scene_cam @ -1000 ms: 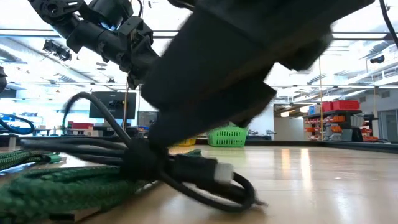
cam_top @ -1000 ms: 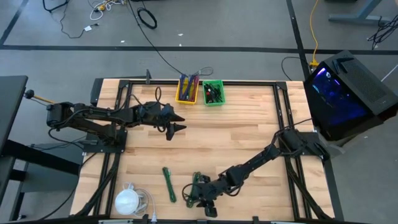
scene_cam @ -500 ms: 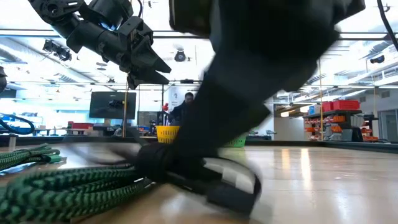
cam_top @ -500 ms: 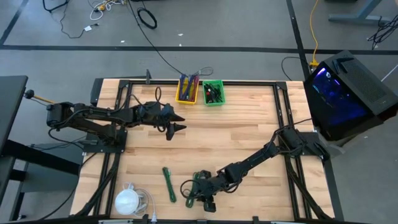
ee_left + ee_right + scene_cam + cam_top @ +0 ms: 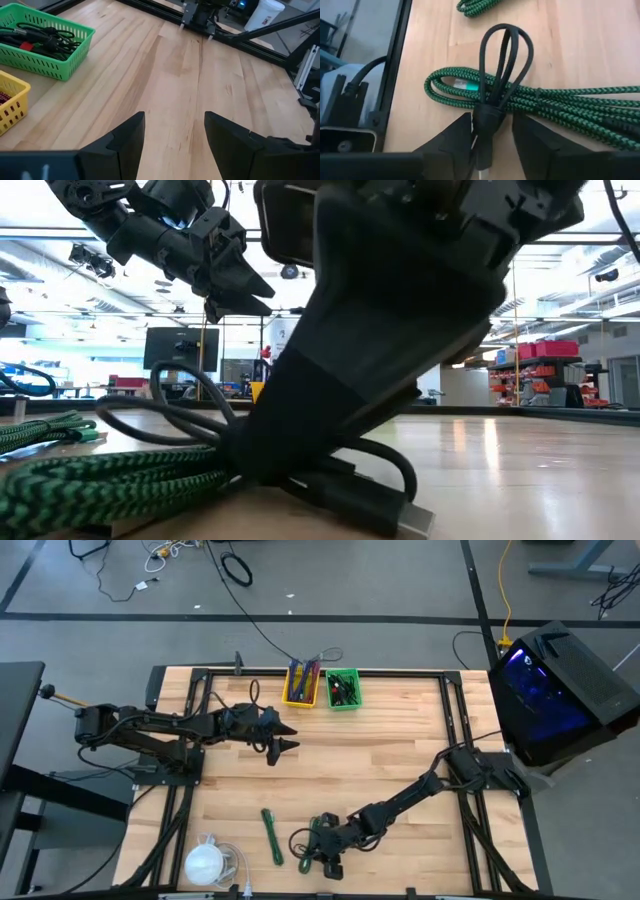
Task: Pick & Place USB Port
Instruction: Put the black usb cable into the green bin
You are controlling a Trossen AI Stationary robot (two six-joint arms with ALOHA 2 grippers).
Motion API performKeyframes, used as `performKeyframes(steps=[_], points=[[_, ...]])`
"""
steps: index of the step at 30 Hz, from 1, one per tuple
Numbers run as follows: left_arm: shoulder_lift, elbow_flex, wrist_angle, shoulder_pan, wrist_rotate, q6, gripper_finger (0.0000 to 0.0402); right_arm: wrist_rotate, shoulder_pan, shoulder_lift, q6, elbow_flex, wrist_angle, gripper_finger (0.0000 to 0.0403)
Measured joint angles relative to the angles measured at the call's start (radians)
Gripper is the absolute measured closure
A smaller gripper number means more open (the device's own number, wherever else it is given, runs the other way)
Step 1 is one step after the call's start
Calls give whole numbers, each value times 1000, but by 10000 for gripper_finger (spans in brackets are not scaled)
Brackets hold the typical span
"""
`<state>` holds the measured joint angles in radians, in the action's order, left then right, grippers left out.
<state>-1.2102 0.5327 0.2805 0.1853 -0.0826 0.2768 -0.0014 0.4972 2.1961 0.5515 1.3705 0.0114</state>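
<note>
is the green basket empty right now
No, the green basket has dark cables piled inside it, seen in the left wrist view.
</note>
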Motion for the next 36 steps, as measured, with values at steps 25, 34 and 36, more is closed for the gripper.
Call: performKeyframes(steps=[25, 34, 36], points=[[0, 0, -6, 0, 0, -5, 191, 159, -72, -321, -96, -3, -400, 389], [0, 0, -4, 0, 2, -11, 191, 431, -297, -454, -155, -3, -602, 389], [0, 0, -4, 0, 2, -11, 191, 414, -376, -455, -202, -3, -593, 389]])
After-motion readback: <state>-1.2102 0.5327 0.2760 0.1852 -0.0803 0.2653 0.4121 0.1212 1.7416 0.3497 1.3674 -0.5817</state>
